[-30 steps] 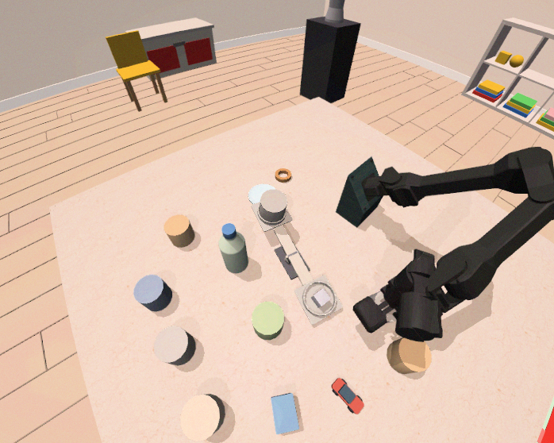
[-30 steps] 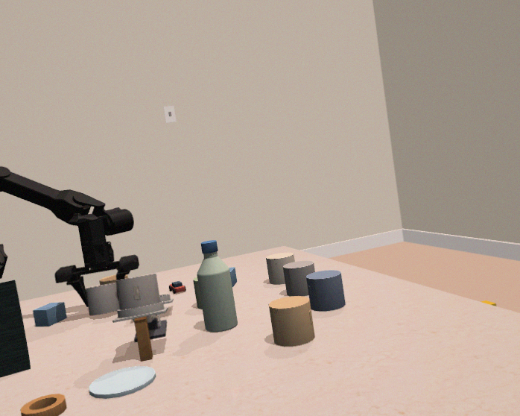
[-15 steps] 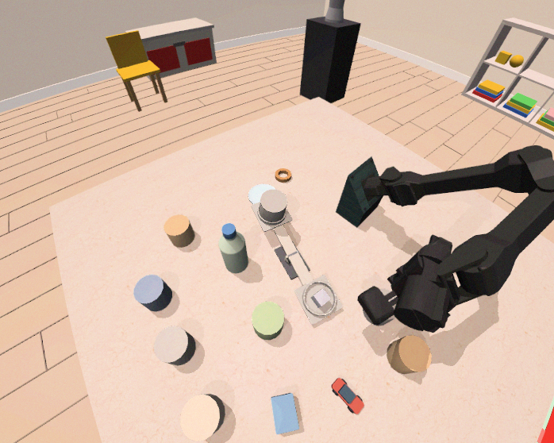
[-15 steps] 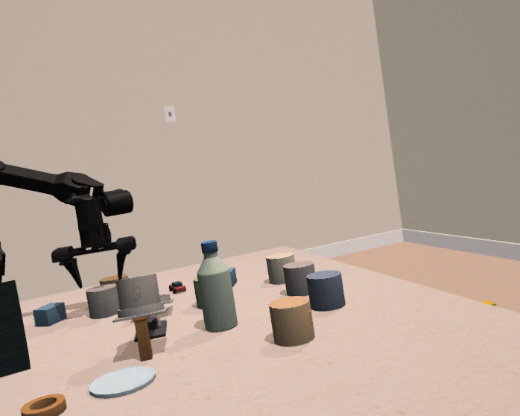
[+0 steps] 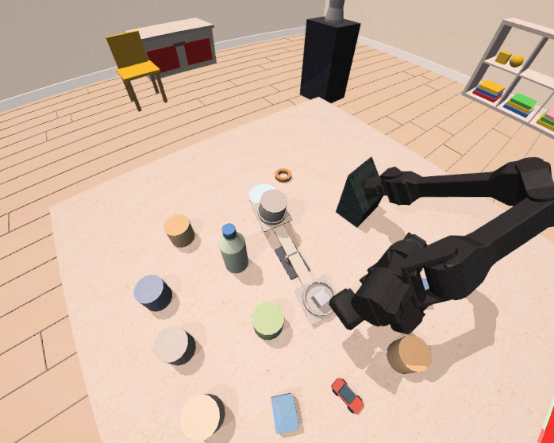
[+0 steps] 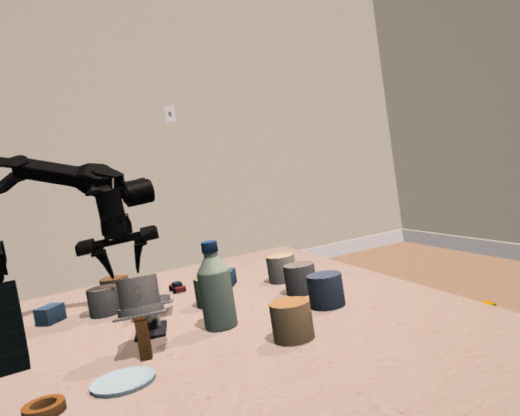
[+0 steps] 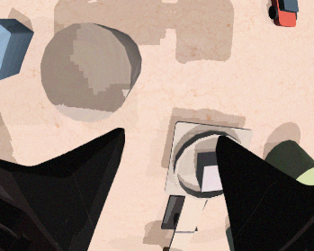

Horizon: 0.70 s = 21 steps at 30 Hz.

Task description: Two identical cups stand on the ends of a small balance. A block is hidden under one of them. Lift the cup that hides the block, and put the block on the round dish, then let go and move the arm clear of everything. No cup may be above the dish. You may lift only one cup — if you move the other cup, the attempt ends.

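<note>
The lifted grey cup (image 6: 101, 301) (image 7: 88, 73) stands on the table beside the balance (image 5: 297, 260) (image 7: 187, 217); the arm hides it in the top view. My gripper (image 6: 125, 274) (image 7: 171, 138) is open and empty above the table, between that cup and the balance's near pan. A small pale lilac block (image 5: 320, 297) (image 7: 210, 178) lies uncovered inside the ring of that pan, partly behind the right finger in the wrist view. The other grey cup (image 5: 272, 206) (image 6: 138, 291) stands on the far pan. The round pale blue dish (image 5: 259, 193) (image 6: 121, 381) lies bare on the table beyond that end.
A green bottle (image 5: 233, 252) (image 6: 216, 291) and a green cylinder (image 5: 267, 317) stand beside the balance. A tan cylinder (image 5: 410, 353), a red car (image 5: 347, 394) and a blue block (image 6: 50, 314) (image 7: 7, 50) are near the arm. A dark panel (image 5: 359, 194) stands near the arm; several cylinders stand farther off.
</note>
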Each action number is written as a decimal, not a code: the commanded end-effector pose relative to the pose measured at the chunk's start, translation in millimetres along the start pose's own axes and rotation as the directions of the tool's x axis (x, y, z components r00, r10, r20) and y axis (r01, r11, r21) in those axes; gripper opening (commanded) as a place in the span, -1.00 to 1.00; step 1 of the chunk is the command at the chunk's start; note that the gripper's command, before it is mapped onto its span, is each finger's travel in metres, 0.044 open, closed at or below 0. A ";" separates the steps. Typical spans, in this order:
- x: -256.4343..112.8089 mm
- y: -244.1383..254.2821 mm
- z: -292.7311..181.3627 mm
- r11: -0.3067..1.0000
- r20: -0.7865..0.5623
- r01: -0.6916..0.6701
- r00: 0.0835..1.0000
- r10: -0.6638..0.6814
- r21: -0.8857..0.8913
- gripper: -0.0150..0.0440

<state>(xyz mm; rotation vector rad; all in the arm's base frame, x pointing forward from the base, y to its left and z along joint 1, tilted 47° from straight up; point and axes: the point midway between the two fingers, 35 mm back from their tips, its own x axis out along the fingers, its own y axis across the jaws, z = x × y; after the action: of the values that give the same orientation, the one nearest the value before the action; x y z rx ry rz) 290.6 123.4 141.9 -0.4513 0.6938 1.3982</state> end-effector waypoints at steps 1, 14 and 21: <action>0.7 -29.7 -29.0 0.999 -0.009 -0.019 1.000 0.019 -0.041 0.39; 3.8 -53.8 -63.9 0.995 -0.010 -0.048 0.999 0.047 -0.087 0.39; 17.9 -53.1 -63.9 0.995 -0.009 -0.048 0.999 0.047 -0.087 0.39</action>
<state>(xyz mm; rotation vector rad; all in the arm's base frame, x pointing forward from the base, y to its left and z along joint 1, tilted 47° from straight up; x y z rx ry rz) 333.7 84.8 83.9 -0.5224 0.6441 1.4758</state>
